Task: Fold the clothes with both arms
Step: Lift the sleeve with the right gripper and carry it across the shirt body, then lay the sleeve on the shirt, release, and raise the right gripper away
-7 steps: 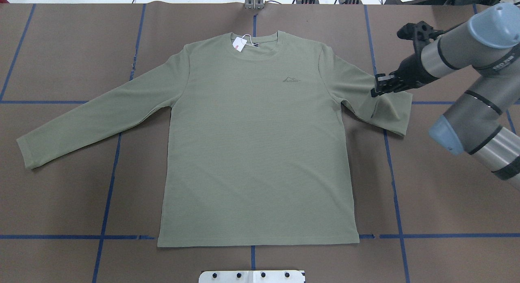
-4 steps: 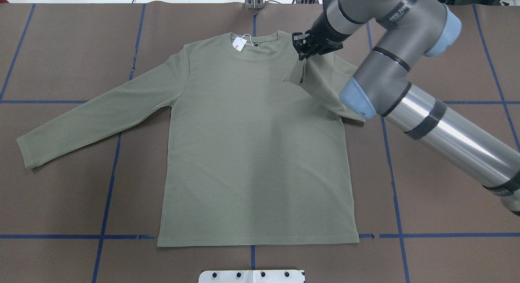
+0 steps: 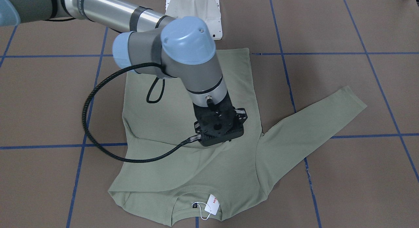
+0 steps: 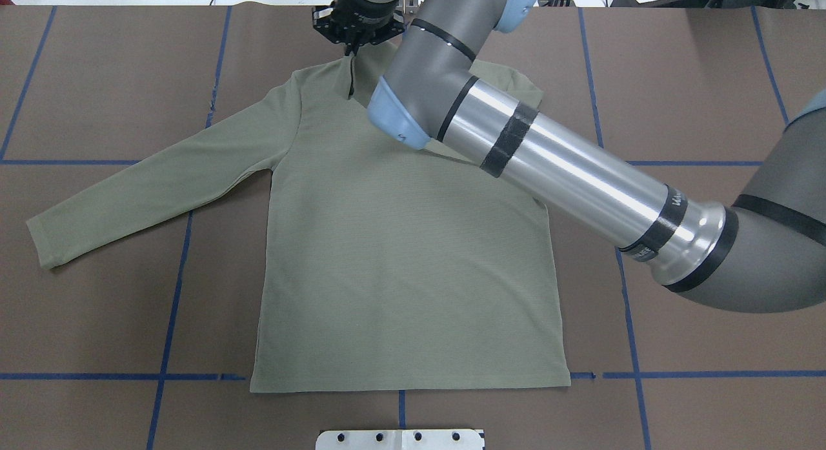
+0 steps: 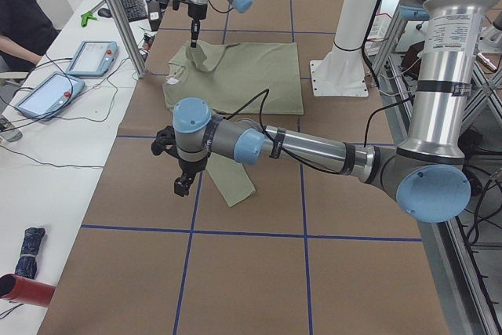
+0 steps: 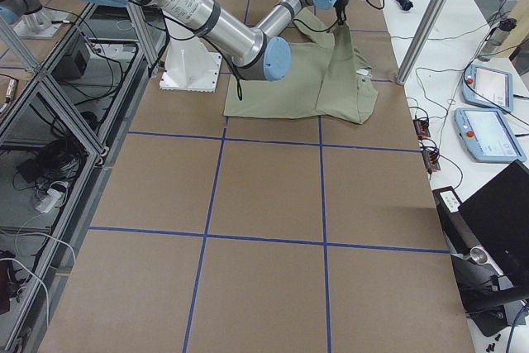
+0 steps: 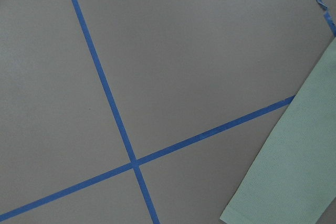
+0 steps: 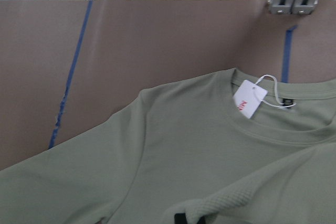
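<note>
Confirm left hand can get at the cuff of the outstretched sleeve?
Probably yes. The left hand hovers just beside that cuff, with only bare paper between them. The right hand grips the other sleeve of the shirt far off near the collar, so nothing looks in the way.

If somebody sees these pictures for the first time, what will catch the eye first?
The big silver right arm comes in from the right of the overhead view and reaches over a green shirt spread flat at the centre. Its right gripper holds one sleeve drawn across the chest and lifted near the collar. The other sleeve lies stretched out to that view's left.
</note>
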Available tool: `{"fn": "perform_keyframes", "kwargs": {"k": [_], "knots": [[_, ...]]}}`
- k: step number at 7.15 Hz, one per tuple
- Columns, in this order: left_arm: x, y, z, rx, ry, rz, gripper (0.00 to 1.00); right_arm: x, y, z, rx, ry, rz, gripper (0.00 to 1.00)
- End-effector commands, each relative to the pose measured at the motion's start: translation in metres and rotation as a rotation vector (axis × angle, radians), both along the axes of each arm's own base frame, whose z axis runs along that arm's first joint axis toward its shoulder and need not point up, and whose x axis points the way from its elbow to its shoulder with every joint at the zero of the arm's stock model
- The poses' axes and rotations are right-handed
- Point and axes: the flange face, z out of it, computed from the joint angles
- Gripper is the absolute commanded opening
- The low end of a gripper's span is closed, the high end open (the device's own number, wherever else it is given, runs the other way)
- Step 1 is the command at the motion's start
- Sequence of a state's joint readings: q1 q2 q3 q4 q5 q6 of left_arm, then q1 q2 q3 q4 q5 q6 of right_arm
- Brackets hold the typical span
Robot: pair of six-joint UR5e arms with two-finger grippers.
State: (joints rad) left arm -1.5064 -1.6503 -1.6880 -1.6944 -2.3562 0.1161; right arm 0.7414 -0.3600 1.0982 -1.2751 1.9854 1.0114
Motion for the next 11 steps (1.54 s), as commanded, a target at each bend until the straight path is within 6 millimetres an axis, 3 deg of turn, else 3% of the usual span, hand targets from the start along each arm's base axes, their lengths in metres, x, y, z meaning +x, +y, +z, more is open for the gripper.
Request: {"fn": "perform_keyframes", "kwargs": {"k": [1,2,3,6,7,10,11], "knots": [[0.0,0.0,0.002,-0.004,0.0,0.0,1.0,-0.056,0.057,-0.039,0.025,-0.025,-0.022,0.0],[0.0,0.0,0.005,-0.009,-0.001,0.0,1.0,-0.073,0.076,-0.04,0.037,-0.025,-0.024,0.0],[0.0,0.0,0.008,-0.015,-0.001,0.0,1.0,-0.086,0.082,-0.034,0.056,-0.006,0.004,0.0],[0.0,-0.002,0.009,-0.016,-0.001,0.0,1.0,-0.112,0.059,0.012,0.062,0.042,0.051,0.0],[0.001,-0.002,0.009,-0.016,-0.001,0.002,1.0,-0.114,0.057,0.017,0.06,0.048,0.055,0.0],[0.002,-0.01,-0.002,-0.027,0.008,-0.025,1.0,-0.117,0.061,0.007,0.066,0.037,0.047,0.0],[0.003,-0.015,-0.007,-0.02,0.009,-0.027,1.0,-0.116,0.067,-0.016,0.077,0.012,0.041,0.0]]}}
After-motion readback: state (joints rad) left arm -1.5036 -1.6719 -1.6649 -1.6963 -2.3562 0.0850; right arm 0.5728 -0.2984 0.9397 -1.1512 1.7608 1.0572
